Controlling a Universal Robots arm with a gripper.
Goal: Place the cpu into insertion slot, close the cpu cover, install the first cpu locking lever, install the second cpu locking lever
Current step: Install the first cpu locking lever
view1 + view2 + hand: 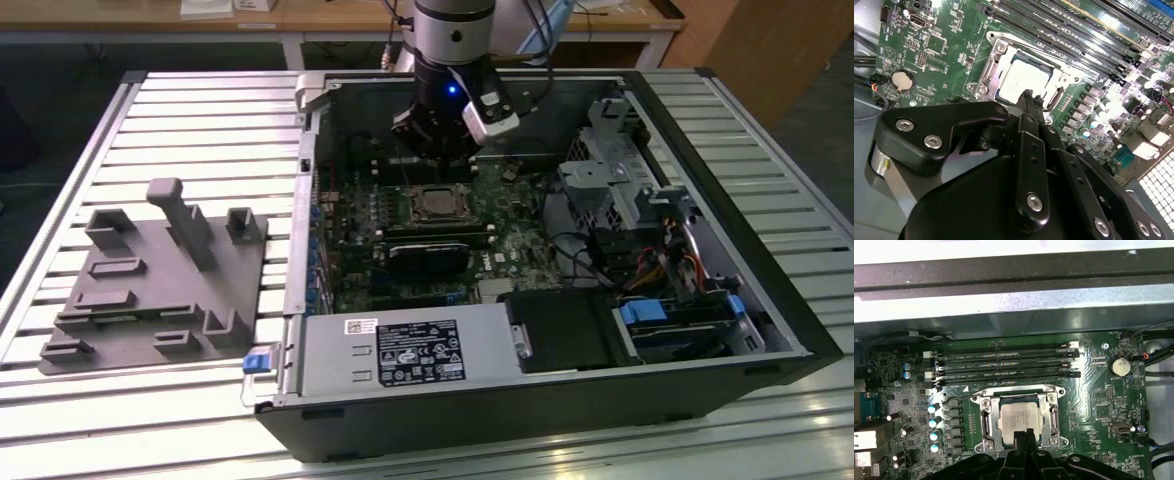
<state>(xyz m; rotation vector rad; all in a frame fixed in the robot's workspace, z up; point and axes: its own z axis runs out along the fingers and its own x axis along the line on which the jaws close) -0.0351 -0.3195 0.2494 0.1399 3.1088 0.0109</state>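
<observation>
In the exterior view, a grey moulded tray (pixel 147 290) lies at the exterior view's left on the slatted metal table (pixel 80 150), just beside the open computer case (pixel 534 420). The power supply (pixel 334 350) along the case's near edge carries a black-and-white label (pixel 414 352) crowded with small print and marks. Past it lies the green motherboard (pixel 354 260). The arm (pixel 454 40) comes down from above into the case, wrist pointing straight down, a small blue light on its body. Its gripper (pixel 447 170) hangs close over the cpu (pixel 437 203). Drive bays (pixel 627 170) and a blue tab (pixel 645 310) fill the exterior view's right.

In both wrist views the board bears fine white lettering beside its parts, and the cpu (pixel 1021 416) (pixel 1021 82) has faint print on its pale top. It sits in the insertion slot (pixel 1019 391), with the cpu cover (pixel 1054 412) (pixel 991 75) lying flat around it. A thin wire (pixel 961 399), perhaps a locking lever, runs off one corner of the slot.

The gripper (pixel 1024 436) (pixel 1029 97) has its jaws pressed together with nothing between them, the tip at the chip's near edge. A coin battery (pixel 1119 366) (pixel 900 80) sits well apart, and the long memory slots (pixel 1004 365) run just beyond the insertion slot.
</observation>
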